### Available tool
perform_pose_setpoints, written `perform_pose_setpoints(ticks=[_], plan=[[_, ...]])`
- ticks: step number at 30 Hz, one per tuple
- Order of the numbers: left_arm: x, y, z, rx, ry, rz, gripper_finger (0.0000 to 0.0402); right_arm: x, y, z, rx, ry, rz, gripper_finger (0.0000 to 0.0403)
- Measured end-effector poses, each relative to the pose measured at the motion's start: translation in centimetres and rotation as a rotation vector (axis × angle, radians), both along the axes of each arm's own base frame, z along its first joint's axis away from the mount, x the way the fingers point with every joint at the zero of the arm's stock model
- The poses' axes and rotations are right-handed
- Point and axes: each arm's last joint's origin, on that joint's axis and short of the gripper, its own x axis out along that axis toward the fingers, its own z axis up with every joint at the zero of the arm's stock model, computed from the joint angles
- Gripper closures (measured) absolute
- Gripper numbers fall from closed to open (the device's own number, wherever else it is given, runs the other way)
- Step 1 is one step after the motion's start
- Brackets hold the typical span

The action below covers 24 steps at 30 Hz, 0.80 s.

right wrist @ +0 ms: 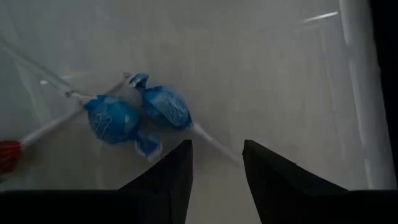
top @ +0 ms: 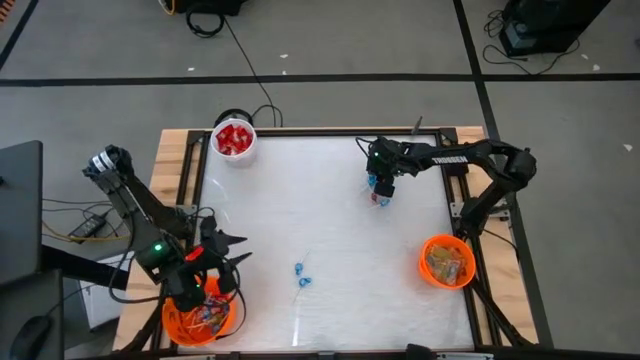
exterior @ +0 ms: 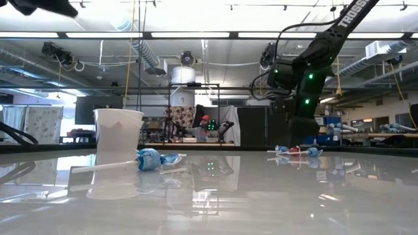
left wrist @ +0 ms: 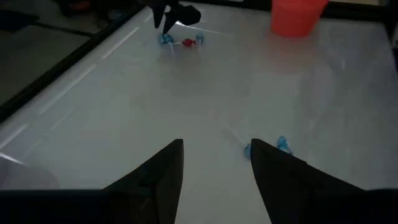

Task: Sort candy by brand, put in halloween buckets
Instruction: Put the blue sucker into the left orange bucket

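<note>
Two blue-wrapped lollipops point(right wrist: 137, 112) and a red one point(right wrist: 6, 152) lie on the white table near its far right; they show in the high view as the far lollipops point(top: 379, 196). My right gripper point(right wrist: 216, 143) hangs over them, pointing down, partly open and closing. Two more blue lollipops point(top: 300, 276) lie near the table's middle front. My left gripper point(left wrist: 214, 144) is open and empty above the left orange bucket point(top: 197, 318), which holds mixed candy. The white bucket point(top: 235, 138) holds red packets. The right orange bucket point(top: 446, 262) holds candy.
The table's raised black frame point(top: 178, 170) runs round the white top. The white bucket point(exterior: 117, 140) stands at the far left corner. The two orange buckets stand at the near left and the right edge. Two blue lollipops lie on the table top between them.
</note>
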Motion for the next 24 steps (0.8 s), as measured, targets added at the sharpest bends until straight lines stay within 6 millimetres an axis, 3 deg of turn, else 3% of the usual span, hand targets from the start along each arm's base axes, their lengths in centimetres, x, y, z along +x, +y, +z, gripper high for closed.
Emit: perform_pose_setpoints(ticks=[7, 12, 14, 19, 24], plan=[[1.3, 0.4, -3.1, -0.051, -0.059, 0.045, 0.0209, 0.6, -0.3, -1.8, 0.011, 0.061, 0.11, 0.0252], [2.2, 0.9, -5.3, -0.059, -0.104, 0.053, 0.0209, 0.7, -0.2, -1.8, 0.063, 0.016, 0.166, 0.026], [2.7, 1.3, -6.1, -0.058, -0.134, 0.066, 0.0209, 0.8, 0.0, -1.6, 0.088, -0.016, 0.181, 0.0283], [3.9, 2.5, -7.8, -0.063, -0.206, 0.094, 0.0209, 0.8, 0.2, -1.6, 0.145, -0.037, 0.182, 0.0385], [4.6, 3.8, -9.6, -0.043, -0.249, 0.123, 0.0209, 1.1, 0.7, -1.7, 0.179, -0.071, 0.12, 0.0391]])
